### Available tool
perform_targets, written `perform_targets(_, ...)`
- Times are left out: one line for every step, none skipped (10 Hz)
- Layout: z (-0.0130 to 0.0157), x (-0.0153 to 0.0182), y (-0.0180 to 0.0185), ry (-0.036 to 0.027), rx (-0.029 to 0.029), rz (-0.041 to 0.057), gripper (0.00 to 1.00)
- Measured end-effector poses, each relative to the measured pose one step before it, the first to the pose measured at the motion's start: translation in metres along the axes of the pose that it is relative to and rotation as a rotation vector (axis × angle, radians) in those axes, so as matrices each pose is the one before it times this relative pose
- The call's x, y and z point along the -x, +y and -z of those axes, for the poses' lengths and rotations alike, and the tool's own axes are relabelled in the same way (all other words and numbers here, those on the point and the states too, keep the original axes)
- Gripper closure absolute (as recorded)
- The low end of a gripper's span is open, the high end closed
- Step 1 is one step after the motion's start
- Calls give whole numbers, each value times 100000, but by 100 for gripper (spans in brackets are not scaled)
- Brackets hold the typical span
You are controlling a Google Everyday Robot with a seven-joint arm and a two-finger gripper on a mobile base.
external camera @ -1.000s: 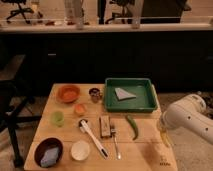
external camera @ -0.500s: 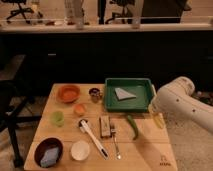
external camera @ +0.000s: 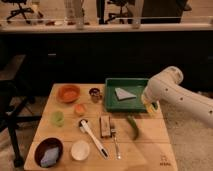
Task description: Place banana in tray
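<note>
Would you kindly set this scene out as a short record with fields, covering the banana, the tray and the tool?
table: wooden, with dishes and cutlery on it
tray: green, back right of table, holds a pale flat piece
banana: yellow, at the tray's right rim, partly hidden under the arm
tool: at the arm's end, beside the tray's right rim, mostly hidden
pepper: green, on the table in front of the tray
status: banana not yet lying in the tray
</note>
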Motion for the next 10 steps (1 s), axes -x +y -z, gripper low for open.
perform_targets(-101,618,-266,-827,259,-1480,100)
perform_targets(-332,1320,68,-1047,982,-1296,100)
perform_targets(-585,1690,-62,-903,1099,-2093,100)
perform_targets(-350,724,-429,-300,484,-2422,100)
perform_targets(-453,822,-334,-125,802,-3152,100)
perform_targets(-563,710,-312,-9,380,-2879,100)
perform_targets(-494,683,-90,-51,421,-2289,100)
perform_targets(-438,471,-98,98,39,-1526,100)
perform_targets(-705,760,-127,145,-7,-2082,100)
perform_targets(-772,624,-35,363,-106,-1414,100)
